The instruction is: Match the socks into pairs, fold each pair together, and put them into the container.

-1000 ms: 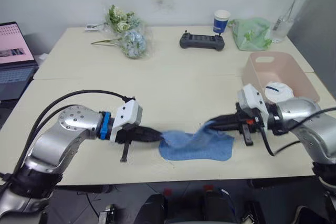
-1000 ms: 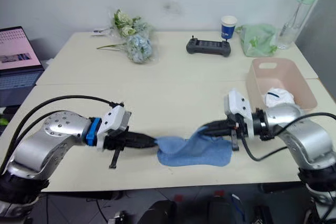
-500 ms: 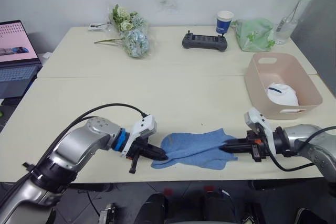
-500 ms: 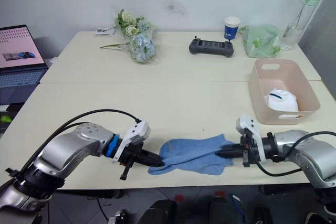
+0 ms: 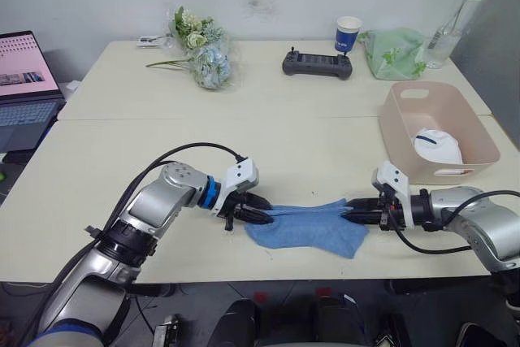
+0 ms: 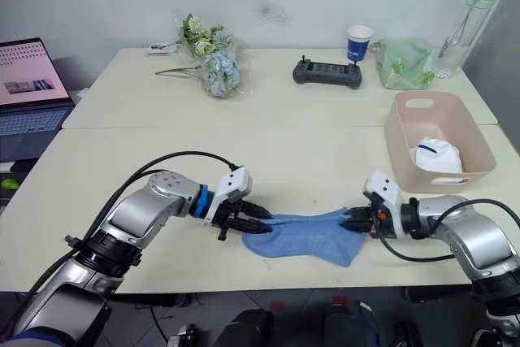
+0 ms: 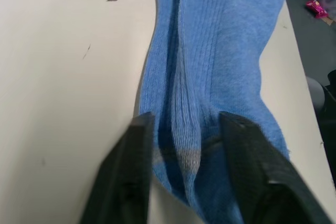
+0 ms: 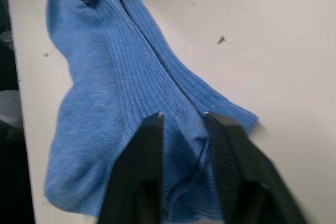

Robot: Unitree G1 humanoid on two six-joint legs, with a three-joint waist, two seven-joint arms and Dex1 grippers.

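The light blue socks [image 5: 305, 229] lie flat and layered on the table near its front edge. My left gripper [image 5: 260, 213] is at their left end, open, and its fingers [image 7: 137, 145] straddle the ribbed blue fabric [image 7: 210, 66] without pinching it. At the right end my right gripper [image 5: 352, 213] is also open, fingers [image 8: 149, 145] on either side of the cuff [image 8: 126, 77]. The pink container [image 5: 396, 132] stands at the right behind my right arm, with a white sock with dark trim [image 5: 436, 146] inside.
Along the far side of the table stand a flower bunch [image 5: 199, 58], a black controller [image 5: 317, 64], a blue-and-white paper cup [image 5: 347, 33], a pale green bag [image 5: 392, 52] and a bottle [image 5: 448, 18]. A laptop [image 5: 24, 79] sits at the left.
Both grippers were shut on the ends of the blue socks and now stand open. The socks have been laid down near the front edge and lie flat.
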